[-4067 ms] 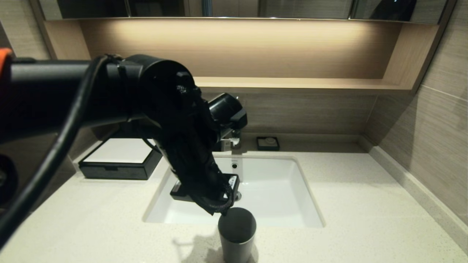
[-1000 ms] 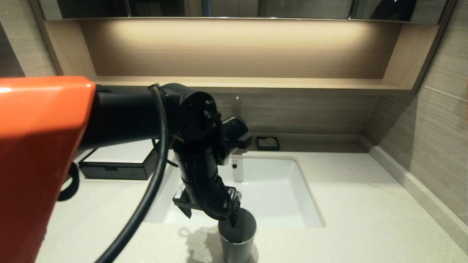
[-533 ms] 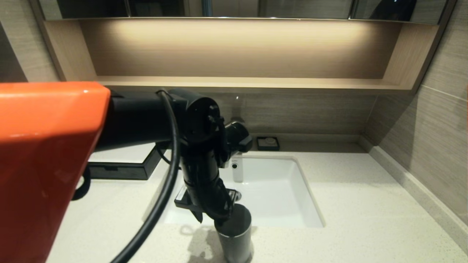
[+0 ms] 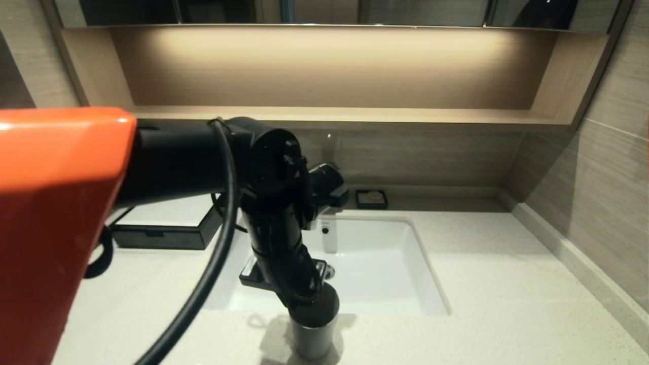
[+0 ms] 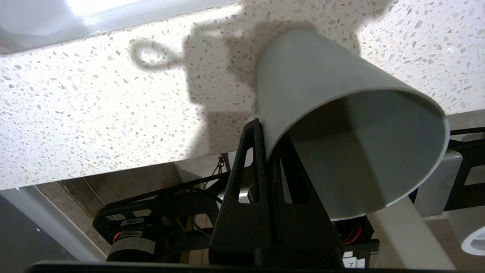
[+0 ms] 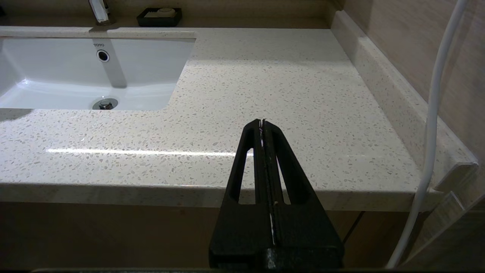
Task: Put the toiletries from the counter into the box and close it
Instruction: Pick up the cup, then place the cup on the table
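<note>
Standing on the desk (image 4: 487, 284): one grey cup (image 5: 341, 125), one black box (image 4: 162, 235). The left claw (image 5: 265, 129), reaching down, pinches the cup's rim. The right claw (image 6: 262, 123) sits closed, empty.

The box (image 4: 167, 232) is low, black and rectangular, with a flat white panel (image 4: 170, 210) on top and a notched drawer front that looks pushed in. It sits flat at the back of the desk (image 4: 481, 284), well beyond the left claw (image 5: 260, 127) and off to its left, partly hidden behind the arm. The desk is pale cream speckled stone with a white rectangular sunken sink (image 4: 385, 263). The claw is over the desk's front strip, with the sink just behind it.
</note>
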Controlling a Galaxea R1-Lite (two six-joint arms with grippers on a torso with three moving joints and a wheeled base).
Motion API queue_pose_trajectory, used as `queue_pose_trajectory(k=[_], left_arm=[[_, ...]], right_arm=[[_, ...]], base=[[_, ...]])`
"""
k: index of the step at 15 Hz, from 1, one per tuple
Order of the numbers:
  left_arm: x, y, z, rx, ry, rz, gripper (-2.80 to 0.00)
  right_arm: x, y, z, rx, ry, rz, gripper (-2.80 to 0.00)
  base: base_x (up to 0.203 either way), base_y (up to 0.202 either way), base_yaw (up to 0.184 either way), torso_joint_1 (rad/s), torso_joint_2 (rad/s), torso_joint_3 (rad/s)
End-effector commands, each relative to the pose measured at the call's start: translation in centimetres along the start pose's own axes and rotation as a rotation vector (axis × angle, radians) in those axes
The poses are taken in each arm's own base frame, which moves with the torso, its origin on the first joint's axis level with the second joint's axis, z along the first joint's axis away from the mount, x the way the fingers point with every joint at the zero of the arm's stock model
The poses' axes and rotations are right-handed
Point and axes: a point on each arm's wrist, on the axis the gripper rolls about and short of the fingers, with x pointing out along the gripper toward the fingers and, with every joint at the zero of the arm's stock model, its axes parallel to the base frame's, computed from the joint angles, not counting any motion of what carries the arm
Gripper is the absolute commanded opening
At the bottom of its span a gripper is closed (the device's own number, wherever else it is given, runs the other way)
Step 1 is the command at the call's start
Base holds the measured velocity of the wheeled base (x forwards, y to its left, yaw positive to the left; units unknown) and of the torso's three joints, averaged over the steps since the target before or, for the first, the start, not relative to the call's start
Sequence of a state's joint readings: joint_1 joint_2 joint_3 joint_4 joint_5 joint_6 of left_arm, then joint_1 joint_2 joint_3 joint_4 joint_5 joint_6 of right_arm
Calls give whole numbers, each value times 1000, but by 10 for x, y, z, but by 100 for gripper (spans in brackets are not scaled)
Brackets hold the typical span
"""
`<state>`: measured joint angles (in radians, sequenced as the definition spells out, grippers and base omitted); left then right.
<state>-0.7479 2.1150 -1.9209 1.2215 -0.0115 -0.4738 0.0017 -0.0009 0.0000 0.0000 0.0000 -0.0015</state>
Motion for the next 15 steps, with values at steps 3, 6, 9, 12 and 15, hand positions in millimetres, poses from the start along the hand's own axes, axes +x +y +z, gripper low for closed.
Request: queue_pose_trajectory(k=[3,6,9,12,15], left_arm=[[-23,14,-3,-34,-59,-25,-280],[-35,29,0,-73,-97,-33,-280],[-42,54,7,-133,-133,-27,-280],[-46,85,15,-209,-166,25,-280],[-58,113,14,-287,-202,64,-280]], right_arm=[[0,0,0,-2,1,0,-280],[0,0,0,0,2,0,-280],[0,0,0,0,2,0,-280],[0,0,0,0,2,0,-280],[0,0,0,0,1,0,-280]], base=[[0,0,0,0,0,0],[0,0,0,0,0,0],[0,0,0,0,0,0],[0,0,0,0,0,0],[0,0,0,0,0,0]])
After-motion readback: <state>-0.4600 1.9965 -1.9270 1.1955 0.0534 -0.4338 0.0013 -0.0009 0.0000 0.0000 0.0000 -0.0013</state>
